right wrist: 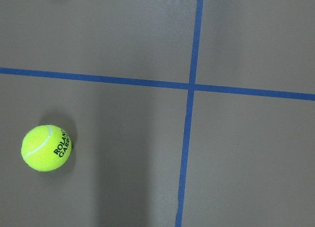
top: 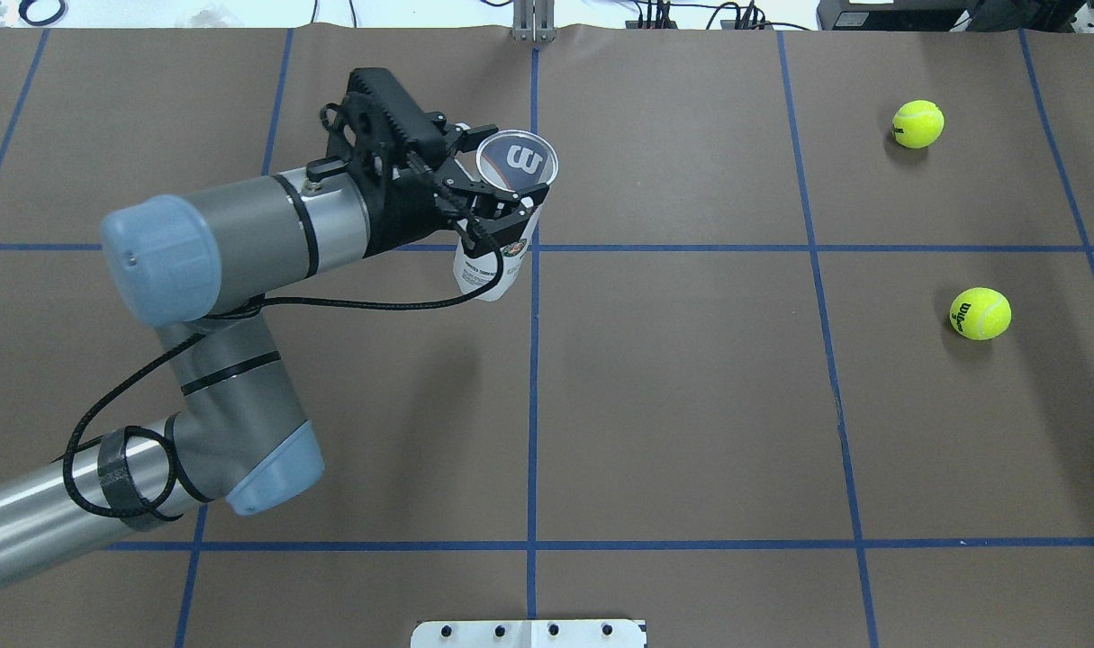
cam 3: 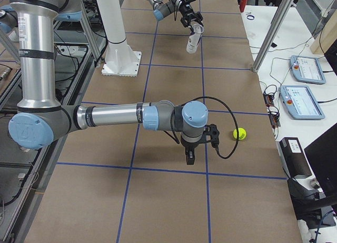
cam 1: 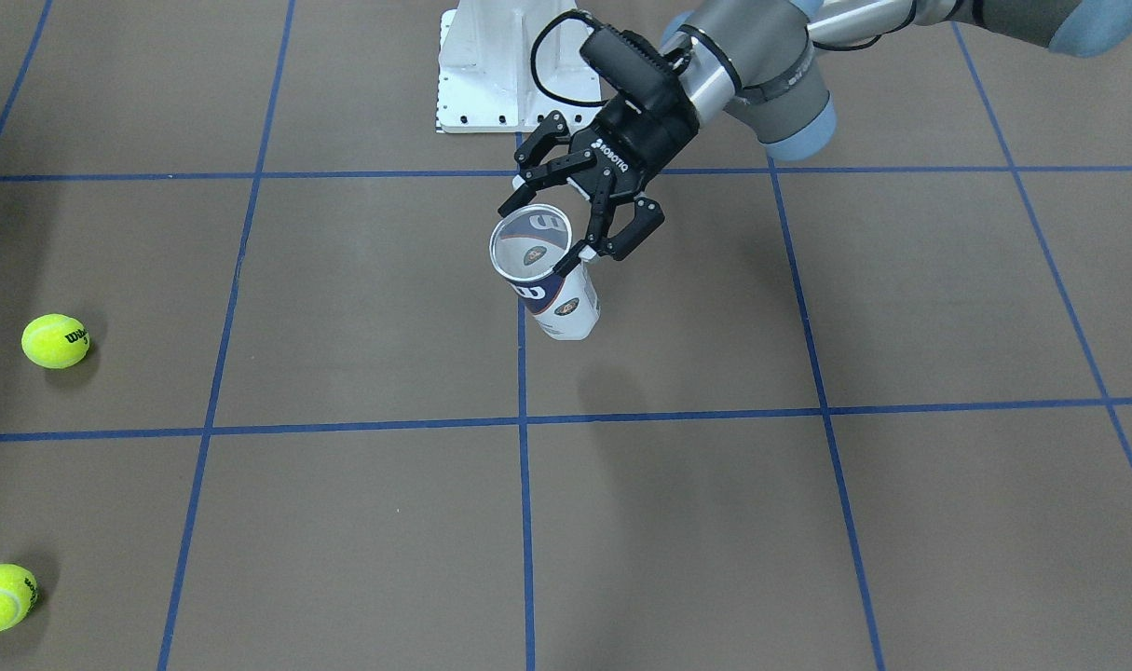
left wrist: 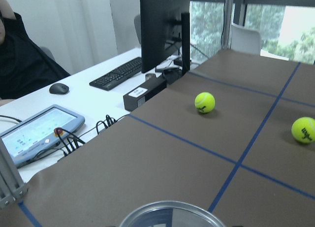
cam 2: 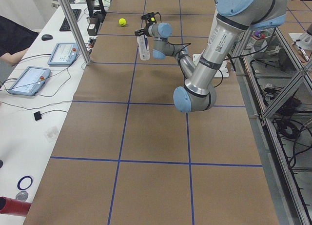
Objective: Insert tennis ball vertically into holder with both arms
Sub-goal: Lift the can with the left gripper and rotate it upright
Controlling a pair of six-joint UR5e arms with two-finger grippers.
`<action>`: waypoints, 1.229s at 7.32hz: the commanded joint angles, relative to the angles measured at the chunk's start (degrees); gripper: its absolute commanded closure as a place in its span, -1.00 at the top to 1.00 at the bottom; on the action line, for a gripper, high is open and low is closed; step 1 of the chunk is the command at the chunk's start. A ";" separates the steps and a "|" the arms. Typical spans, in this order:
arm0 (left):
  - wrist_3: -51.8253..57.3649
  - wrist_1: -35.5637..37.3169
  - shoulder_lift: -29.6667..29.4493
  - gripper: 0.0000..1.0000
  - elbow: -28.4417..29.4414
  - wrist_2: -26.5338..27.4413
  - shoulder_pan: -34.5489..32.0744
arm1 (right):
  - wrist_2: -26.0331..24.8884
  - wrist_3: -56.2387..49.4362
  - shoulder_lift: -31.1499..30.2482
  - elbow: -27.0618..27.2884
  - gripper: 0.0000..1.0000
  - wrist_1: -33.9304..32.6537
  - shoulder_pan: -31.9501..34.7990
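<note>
In the front-facing view, the clear plastic cylindrical can (cam 1: 566, 303) with navy-and-white label is clamped, slightly tilted, above the brown table (cam 1: 808, 513) by the left gripper (cam 1: 570, 233); entry may be blocked by the tilted mouth. In the exterior right view, the right gripper (cam 3: 189, 157), fully open, is positioned near a yellow-green felt tennis ball (cam 3: 239, 133), which may be nudged away.

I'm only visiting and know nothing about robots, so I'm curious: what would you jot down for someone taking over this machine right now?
Left gripper: shut on the holder, held off the table, mouth up, empty.
Right gripper: points down above the table; open.
Balls: far tennis ball and near tennis ball both lie on the table.
Done: holder in hand.
Left: pick up a ball and drop it in.
</note>
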 commanded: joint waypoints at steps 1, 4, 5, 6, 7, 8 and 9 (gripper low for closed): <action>-0.65 -21.29 3.39 0.15 7.92 3.34 0.75 | 0.00 0.05 -0.01 0.25 0.98 0.06 0.00; -0.65 -34.57 -1.18 0.15 21.15 6.26 2.16 | 0.79 0.14 -0.10 0.87 0.98 -0.03 0.00; -0.56 -34.67 -1.45 0.16 21.25 6.44 2.42 | 0.70 0.14 -0.10 0.87 0.98 -0.03 0.00; -0.48 -34.58 -1.28 0.17 22.12 6.45 2.77 | 0.70 0.14 -0.10 0.78 0.98 -0.03 0.00; -0.30 -34.67 -1.36 0.17 22.92 6.45 3.04 | 0.70 0.14 -0.10 0.78 0.98 -0.03 0.00; -0.30 -34.67 -1.45 0.17 23.10 6.45 3.56 | 0.70 0.14 -0.10 0.78 0.98 -0.03 0.00; -0.30 -34.67 -1.45 0.32 23.01 6.53 3.57 | 0.79 0.14 -0.10 0.78 0.98 -0.03 0.00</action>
